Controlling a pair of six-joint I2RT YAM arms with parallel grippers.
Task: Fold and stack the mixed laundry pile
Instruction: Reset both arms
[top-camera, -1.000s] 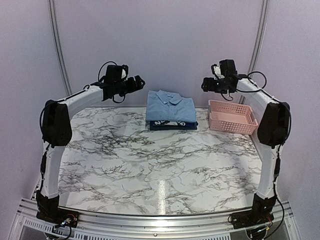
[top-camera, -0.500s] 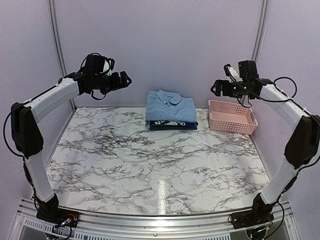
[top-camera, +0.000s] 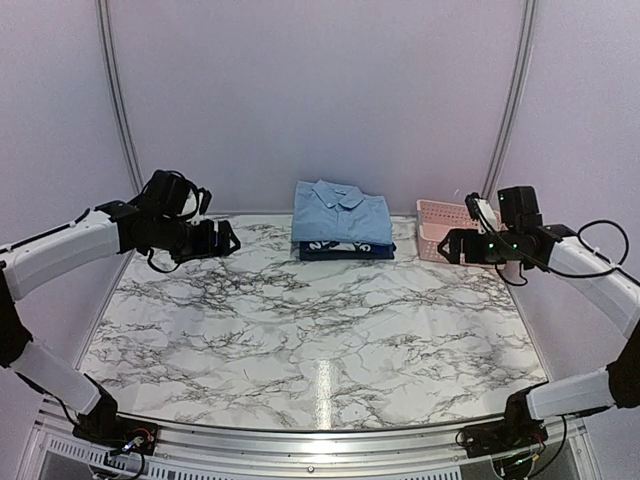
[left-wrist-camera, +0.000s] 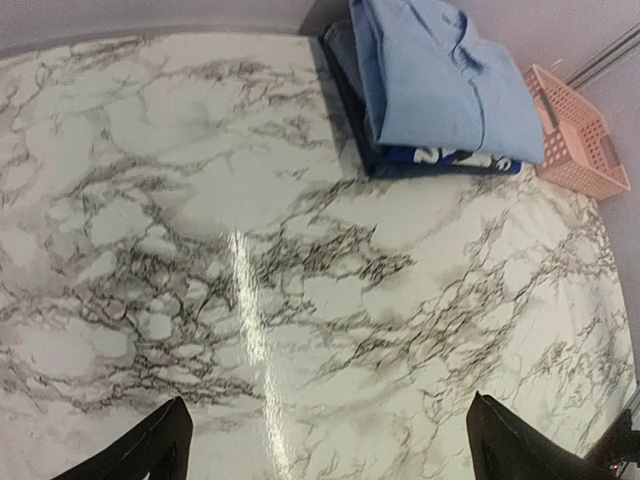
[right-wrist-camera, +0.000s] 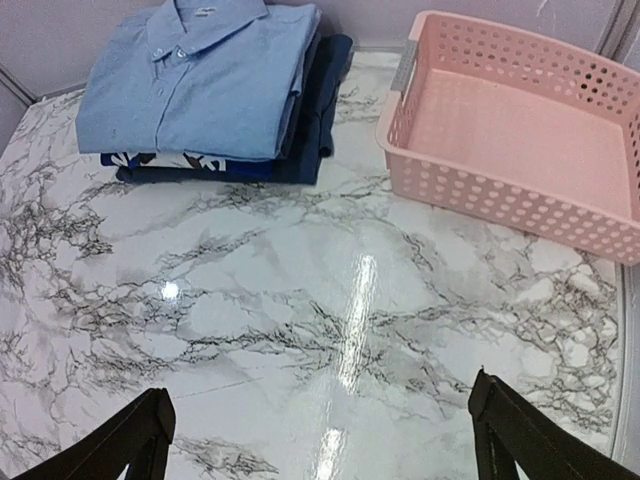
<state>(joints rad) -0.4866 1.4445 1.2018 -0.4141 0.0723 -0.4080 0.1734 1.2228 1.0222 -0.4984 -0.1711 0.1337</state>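
Observation:
The laundry sits as a folded stack at the back middle of the table. A light-blue collared shirt (top-camera: 341, 212) lies on top. Under it are a royal-blue T-shirt with white lettering (top-camera: 347, 243) and navy pieces. The left wrist view has the stack (left-wrist-camera: 450, 90) at its upper right, and the right wrist view has it (right-wrist-camera: 200, 85) at its upper left. My left gripper (top-camera: 225, 241) (left-wrist-camera: 328, 400) hangs open over bare marble, left of the stack. My right gripper (top-camera: 447, 247) (right-wrist-camera: 320, 385) is open and empty, in front of the basket.
An empty pink lattice basket (top-camera: 435, 212) (right-wrist-camera: 500, 190) (left-wrist-camera: 580, 150) stands at the back right, next to the stack. The marble table (top-camera: 320, 320) runs to purple walls at the back and sides. A metal rail lines the near edge.
Both arms have dropped from high near the back wall and swung outward and lower. The left gripper now hangs left of the stack, the right in front of the basket.

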